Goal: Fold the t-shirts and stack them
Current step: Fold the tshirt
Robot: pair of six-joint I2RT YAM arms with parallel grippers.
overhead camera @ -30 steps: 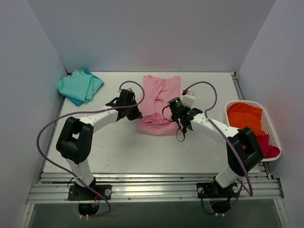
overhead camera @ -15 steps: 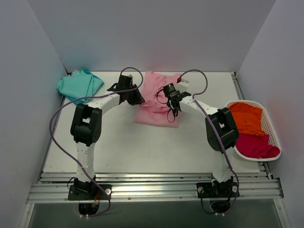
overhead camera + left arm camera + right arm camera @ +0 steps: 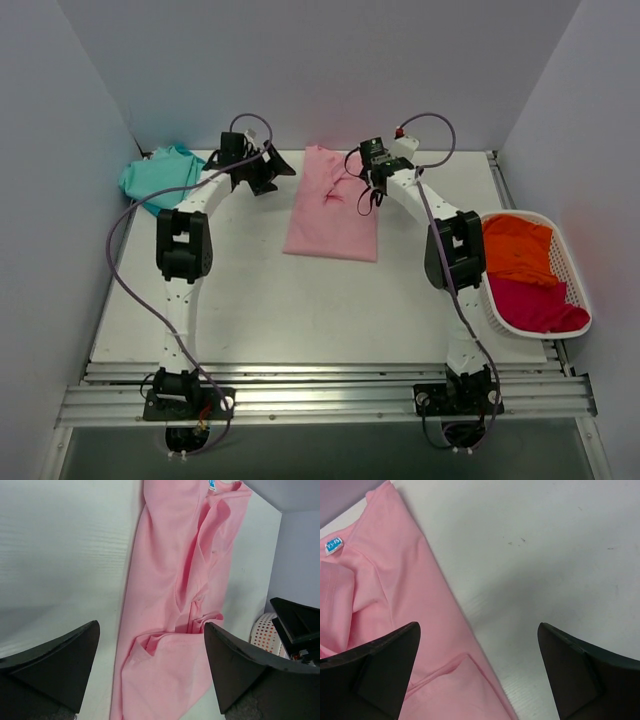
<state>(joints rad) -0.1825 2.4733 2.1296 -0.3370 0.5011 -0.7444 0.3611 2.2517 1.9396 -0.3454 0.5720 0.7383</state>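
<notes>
A light pink t-shirt (image 3: 332,208) lies at the back middle of the table (image 3: 300,310), folded into a long narrow strip with creases near its collar. My left gripper (image 3: 270,170) hovers open just off its left edge; in the left wrist view the pink t-shirt (image 3: 172,605) lies below the left gripper (image 3: 150,672), apart from it. By the shirt's top right corner my right gripper (image 3: 372,178) is open; its wrist view has the right gripper (image 3: 477,672) over the pink t-shirt's (image 3: 385,595) edge and bare table. A teal t-shirt (image 3: 155,176) lies folded at the back left.
A white basket (image 3: 578,300) at the right table edge holds an orange t-shirt (image 3: 515,250) and a magenta t-shirt (image 3: 535,305). Grey walls close in the back and both sides. Both arms reach far back, their cables looping over the table.
Both grippers went from shut to open and let go of the pink t-shirt. Both arms swung toward the back wall, and the shirt now lies flatter.
</notes>
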